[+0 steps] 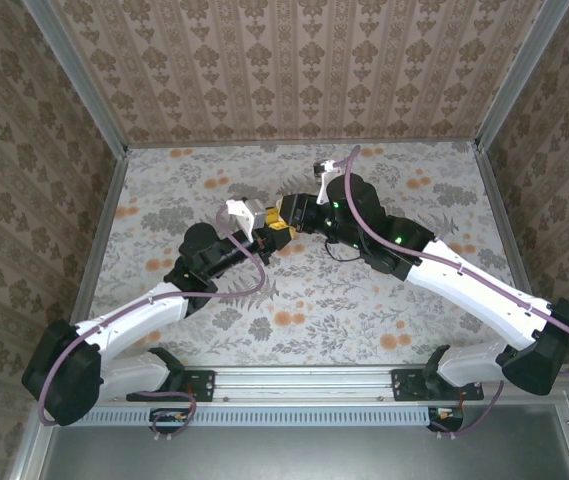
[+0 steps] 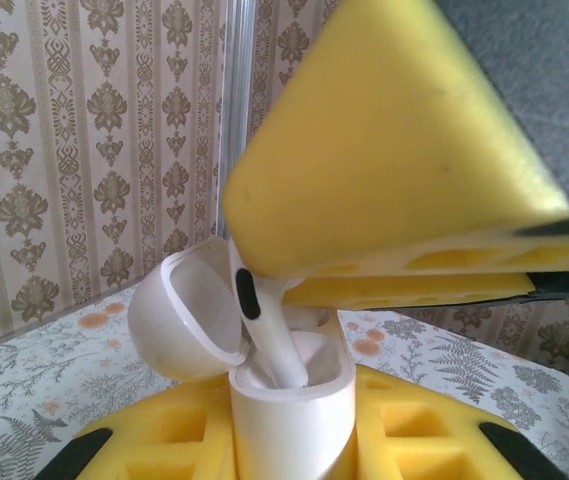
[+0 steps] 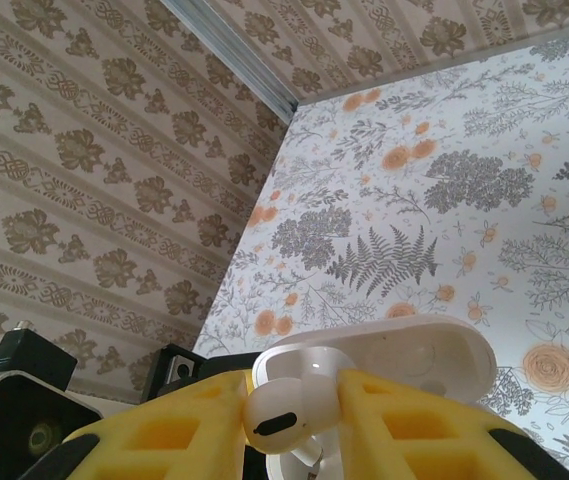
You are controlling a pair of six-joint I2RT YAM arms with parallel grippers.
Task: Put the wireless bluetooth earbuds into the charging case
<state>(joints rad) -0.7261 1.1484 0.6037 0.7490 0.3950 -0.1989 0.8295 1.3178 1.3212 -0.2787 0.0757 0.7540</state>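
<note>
The white charging case stands upright between my left gripper's yellow pads, which are shut on it. Its lid hangs open to the left. A white earbud with a black vent slot points stem-down into the case's left well, its tip inside the rim. My right gripper's fingers reach in from above and pinch the earbud's head. In the right wrist view the earbud sits between the pads of my right gripper, above the open case. Both grippers, left and right, meet mid-table.
The floral tabletop is walled by patterned panels at the back and sides, with a metal rail along the near edge. Both arms reach to the middle of the table.
</note>
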